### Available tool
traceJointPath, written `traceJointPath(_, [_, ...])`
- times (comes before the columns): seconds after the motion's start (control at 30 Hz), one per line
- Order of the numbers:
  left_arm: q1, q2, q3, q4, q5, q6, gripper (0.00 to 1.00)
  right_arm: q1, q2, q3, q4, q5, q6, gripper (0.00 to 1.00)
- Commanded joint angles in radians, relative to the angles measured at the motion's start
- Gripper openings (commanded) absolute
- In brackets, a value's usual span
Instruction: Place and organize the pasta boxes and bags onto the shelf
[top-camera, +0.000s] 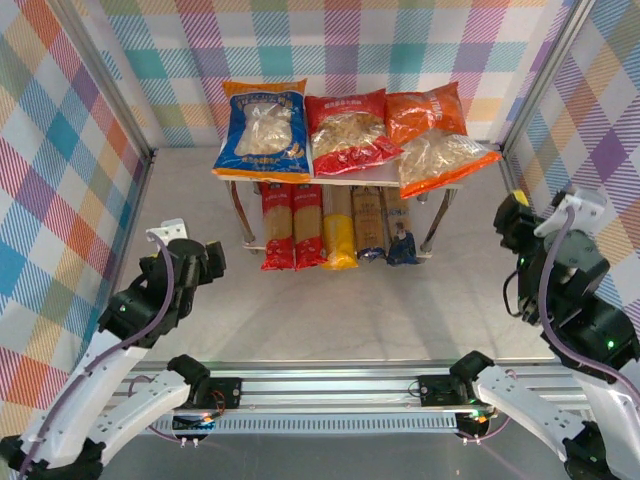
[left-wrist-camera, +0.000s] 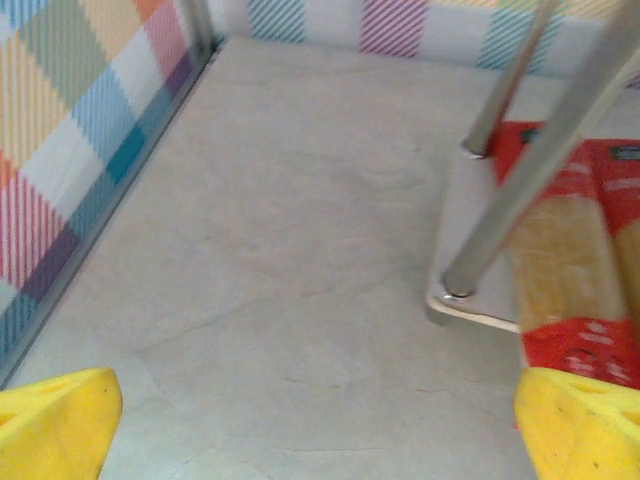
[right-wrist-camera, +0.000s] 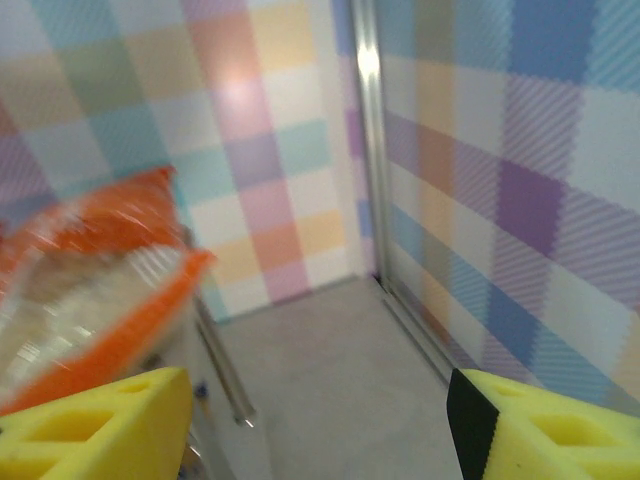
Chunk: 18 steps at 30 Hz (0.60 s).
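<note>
Orange bag (top-camera: 441, 156) overhanging shelf (top-camera: 335, 183) right end, lying forward-left of nearer right gripper (right-wrist-camera: 318, 425); its jaws standing apart, holding nothing.

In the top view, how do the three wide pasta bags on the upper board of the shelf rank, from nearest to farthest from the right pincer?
1. Orange bag: right end of the row, on the same side as the right pincer, nearest.
2. Red bag: middle of the row.
3. Blue-and-orange bag: left end of the row, farthest.
</note>
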<state>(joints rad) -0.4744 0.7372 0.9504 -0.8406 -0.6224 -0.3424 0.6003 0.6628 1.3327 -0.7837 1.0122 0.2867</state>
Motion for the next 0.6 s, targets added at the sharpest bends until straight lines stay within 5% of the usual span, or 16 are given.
traceJointPath(0.0, [0.132, 0.068, -0.041, 0.069, 0.179, 0.022, 1.0, -0.003, -0.073, -0.052, -0.197, 0.1, 0.196, 0.69])
traceJointPath(0.13, [0.215, 0.116, -0.114, 0.172, 0.25, 0.006, 1.0, -0.002, -0.125, -0.136, -0.253, 0.072, 0.269, 0.68])
traceJointPath(0.37, [0.293, 0.159, -0.18, 0.274, 0.247, -0.005, 1.0, -0.005, -0.003, -0.32, -0.279, -0.009, 0.366, 0.72])
traceJointPath(0.57, [0.337, 0.205, -0.204, 0.342, 0.267, -0.004, 1.0, -0.174, 0.084, -0.501, -0.058, -0.287, 0.362, 0.74])
